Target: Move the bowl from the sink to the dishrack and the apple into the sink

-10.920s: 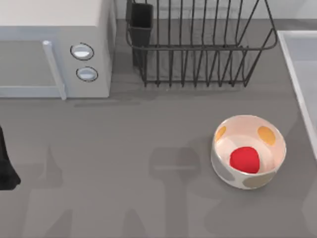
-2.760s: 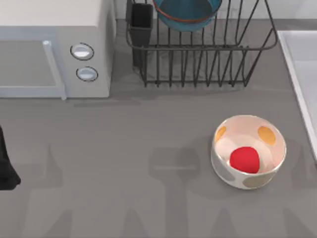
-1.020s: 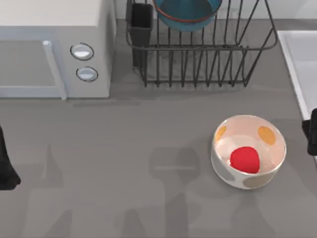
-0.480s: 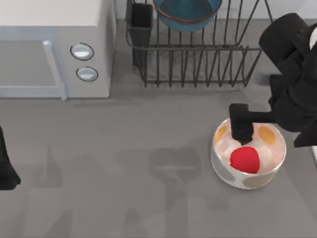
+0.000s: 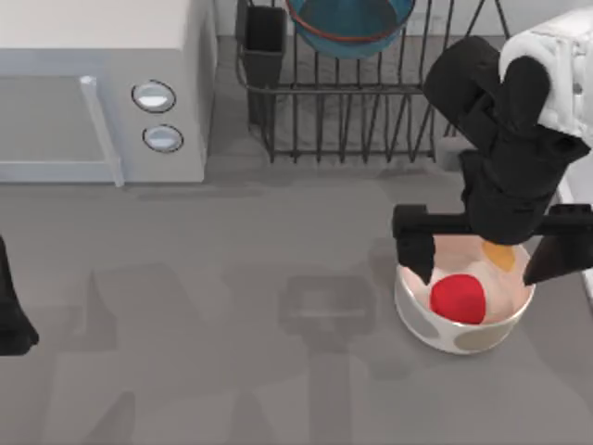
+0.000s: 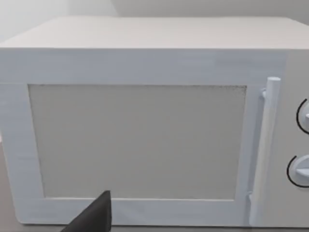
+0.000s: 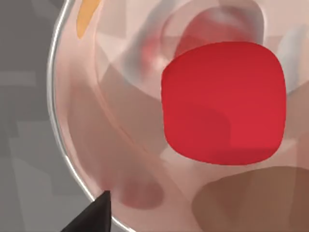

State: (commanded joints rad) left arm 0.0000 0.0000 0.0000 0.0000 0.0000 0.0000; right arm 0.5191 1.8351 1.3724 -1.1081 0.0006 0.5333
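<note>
The apple (image 5: pixel 458 298) lies inside the cream spotted bowl (image 5: pixel 463 336) near the table's (image 5: pixel 278 278) right edge, toward the front. The right gripper (image 5: pixel 480 261) hangs directly over it, fingers spread wide to either side of the bowl's rim, grasping nothing; in the right wrist view the apple (image 7: pixel 223 102) sits free below. The bowl (image 5: pixel 349 26) rests in the dishrack (image 5: pixel 371 93) at the back edge, beside the utensil cup (image 5: pixel 264 37). The sink (image 5: pixel 579 199) lies at the right edge, just beside the spotted bowl. A microwave (image 5: pixel 102 83) occupies the back left corner. The right arm reaches in from the back right, over the dishrack's corner. The left arm (image 5: pixel 11 311) is parked at the left edge, its gripper state undeterminable.
</note>
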